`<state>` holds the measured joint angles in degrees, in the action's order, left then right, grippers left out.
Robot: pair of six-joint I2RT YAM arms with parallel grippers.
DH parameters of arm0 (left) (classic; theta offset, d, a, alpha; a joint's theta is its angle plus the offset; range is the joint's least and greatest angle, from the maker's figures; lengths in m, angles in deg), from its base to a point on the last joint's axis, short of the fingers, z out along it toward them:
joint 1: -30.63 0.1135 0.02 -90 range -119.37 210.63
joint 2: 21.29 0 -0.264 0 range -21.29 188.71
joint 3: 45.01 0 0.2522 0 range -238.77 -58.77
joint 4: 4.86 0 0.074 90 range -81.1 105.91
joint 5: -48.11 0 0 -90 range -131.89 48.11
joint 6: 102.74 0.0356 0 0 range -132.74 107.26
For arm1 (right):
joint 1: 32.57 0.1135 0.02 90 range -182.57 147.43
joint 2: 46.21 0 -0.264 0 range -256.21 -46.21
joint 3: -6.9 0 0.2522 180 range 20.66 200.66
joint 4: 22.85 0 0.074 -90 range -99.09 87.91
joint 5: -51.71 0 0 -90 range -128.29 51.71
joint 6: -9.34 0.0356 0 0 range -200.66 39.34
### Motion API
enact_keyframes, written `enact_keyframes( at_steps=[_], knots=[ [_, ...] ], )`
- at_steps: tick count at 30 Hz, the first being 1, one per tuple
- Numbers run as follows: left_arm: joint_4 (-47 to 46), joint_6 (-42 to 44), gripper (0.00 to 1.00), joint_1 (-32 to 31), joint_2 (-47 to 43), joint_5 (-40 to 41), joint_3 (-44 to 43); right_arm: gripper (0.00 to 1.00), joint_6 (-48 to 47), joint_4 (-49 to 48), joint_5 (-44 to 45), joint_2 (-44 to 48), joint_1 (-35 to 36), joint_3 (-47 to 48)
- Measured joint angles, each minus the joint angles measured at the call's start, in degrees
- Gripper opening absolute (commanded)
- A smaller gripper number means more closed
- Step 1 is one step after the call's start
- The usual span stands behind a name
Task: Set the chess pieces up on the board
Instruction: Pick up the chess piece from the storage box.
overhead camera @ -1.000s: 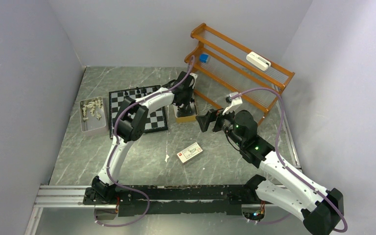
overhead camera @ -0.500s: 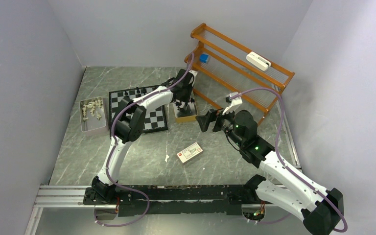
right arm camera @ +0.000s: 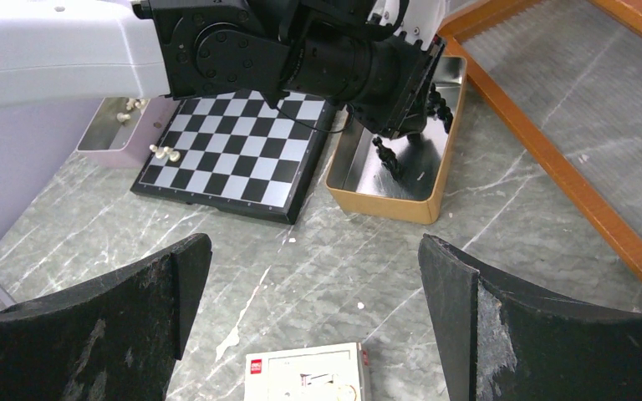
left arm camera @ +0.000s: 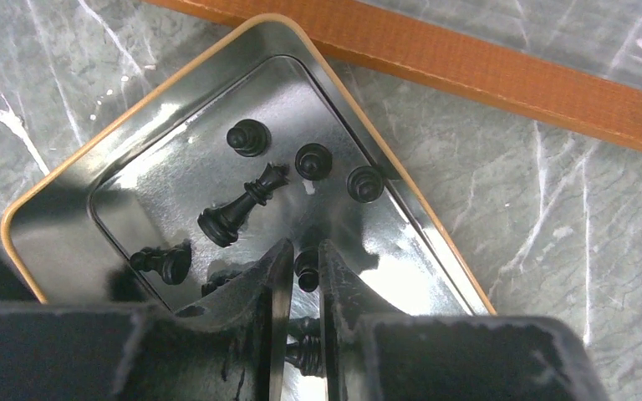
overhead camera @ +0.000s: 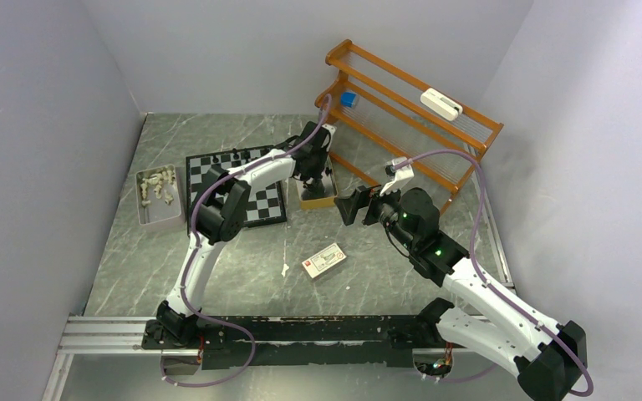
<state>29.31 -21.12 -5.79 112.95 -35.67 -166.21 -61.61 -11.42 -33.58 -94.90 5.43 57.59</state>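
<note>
One black chess piece [left arm camera: 307, 269] in the tan tin [left arm camera: 217, 109] beside the board [right arm camera: 226, 150] is now pinched as the left tool [left arm camera: 305, 248] narrows onto it, so lift-out looks next; the right tool [right arm camera: 313, 251] hangs wide open, empty.

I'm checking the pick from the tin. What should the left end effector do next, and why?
Probably lift straight up. The left end effector has its fingers pinched on either side of a black pawn inside the tin, with other pieces close by; a vertical lift clears them and the tin wall before heading to the board.
</note>
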Motion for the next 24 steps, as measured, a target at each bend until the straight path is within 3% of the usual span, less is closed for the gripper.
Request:
enact_keyframes(
  at_steps=[7,24],
  knots=[
    [0.0,0.0,0.15,0.0,0.0,0.0,0.2,1.0,0.0,0.0,0.0,0.0,0.0,0.0],
    [2.7,-1.2,0.15,0.0,-4.8,0.0,0.1,1.0,0.0,0.0,0.0,0.0,0.0,-0.1]
  ],
)
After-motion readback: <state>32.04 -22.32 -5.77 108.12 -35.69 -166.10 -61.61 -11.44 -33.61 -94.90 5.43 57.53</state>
